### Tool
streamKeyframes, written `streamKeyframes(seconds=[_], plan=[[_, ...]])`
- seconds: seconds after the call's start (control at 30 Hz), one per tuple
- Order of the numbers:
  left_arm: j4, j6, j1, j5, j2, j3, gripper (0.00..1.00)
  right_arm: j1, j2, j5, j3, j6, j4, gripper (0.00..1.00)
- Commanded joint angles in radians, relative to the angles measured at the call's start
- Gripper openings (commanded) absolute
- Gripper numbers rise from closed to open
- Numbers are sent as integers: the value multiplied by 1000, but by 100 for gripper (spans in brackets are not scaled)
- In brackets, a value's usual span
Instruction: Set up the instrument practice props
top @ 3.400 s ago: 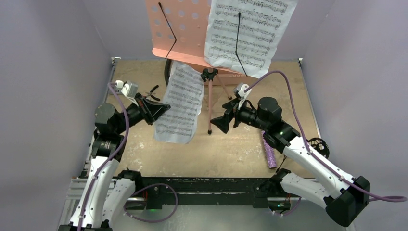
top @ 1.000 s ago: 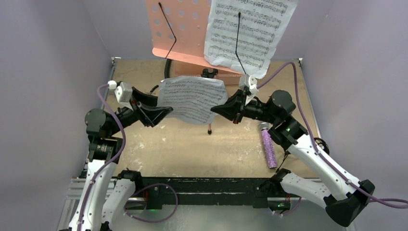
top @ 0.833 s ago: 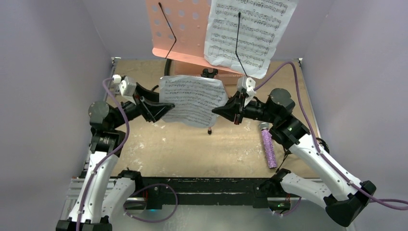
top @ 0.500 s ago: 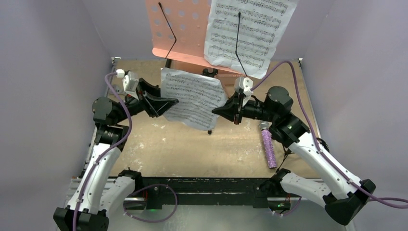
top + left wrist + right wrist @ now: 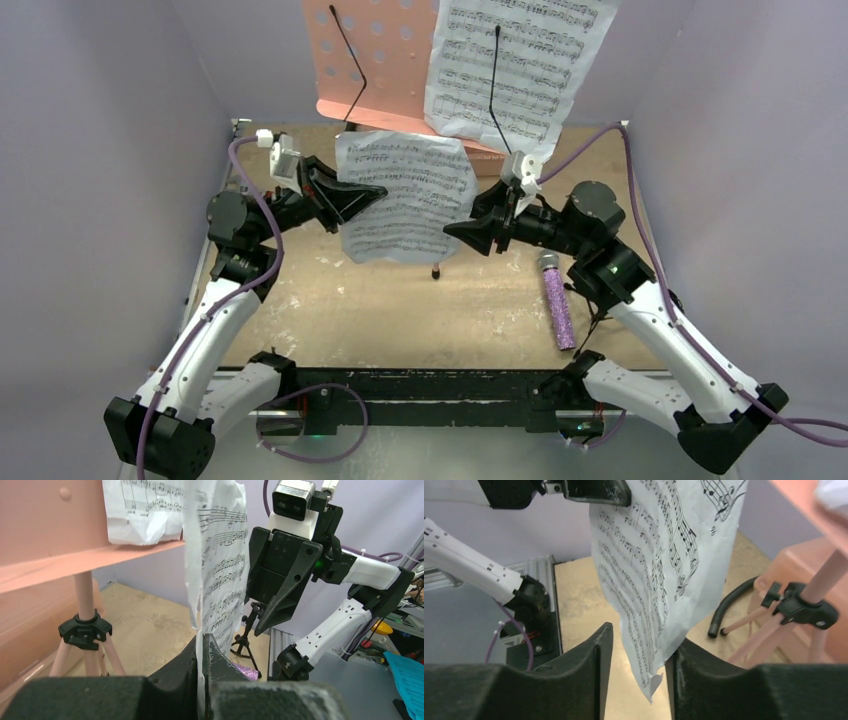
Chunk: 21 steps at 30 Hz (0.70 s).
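Left gripper (image 5: pixel 378 190) (image 5: pixel 202 652): jaws closed flat on the left edge of the loose page (image 5: pixel 405 200) (image 5: pixel 220 565), paper pinched between the two black fingers, no gap showing in the left wrist view. Page hangs upright in the air from that grip, printed staves facing the camera overhead, creased and slightly curled. Right gripper (image 5: pixel 455 230) (image 5: pixel 639 645): jaws parted, the page's lower right corner dangling in the gap between the fingers; not clamped, and whether paper brushes either finger cannot be told. The two grippers face each other across the sheet, above the middle of the table (image 5: pixel 400 310). Just behind and above the page, the pink music stand (image 5: pixel 380 60) (image 5: pixel 40 530), perforated desk tilted back on its tripod legs, lip level with the page's top edge. A second page (image 5: pixel 515 65) (image 5: pixel 145 510) sits on the desk's right half under a black wire arm; left half bare. Microphone (image 5: pixel 557 305), purple glitter, grey head, lies flat on the table to the right, beside the right arm. Small black mic stand (image 5: pixel 248 630) stands upright past the sheet's lower edge.
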Motion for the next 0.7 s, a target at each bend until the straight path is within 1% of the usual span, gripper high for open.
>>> streamKeyframes(seconds=[0.0,0.07,0.17,0.43,0.53,0.67], plan=[[164,-73,-4,-33,-3,32,0,-2,-36,39,-2,42,95,47],[187,-94,-4,-31,-1,33,0,-3,-31,35,-1,49,100,51],[204,-122,-3,-27,-6,41,0,-3,-27,22,2,67,126,54],[316,-223,-9,-50,-4,40,0,-3,-4,-10,26,116,208,53],[340,-235,-14,-58,2,37,0,-2,15,-15,47,135,232,50],[342,-237,-21,-58,5,38,0,-3,30,-32,70,169,259,38]])
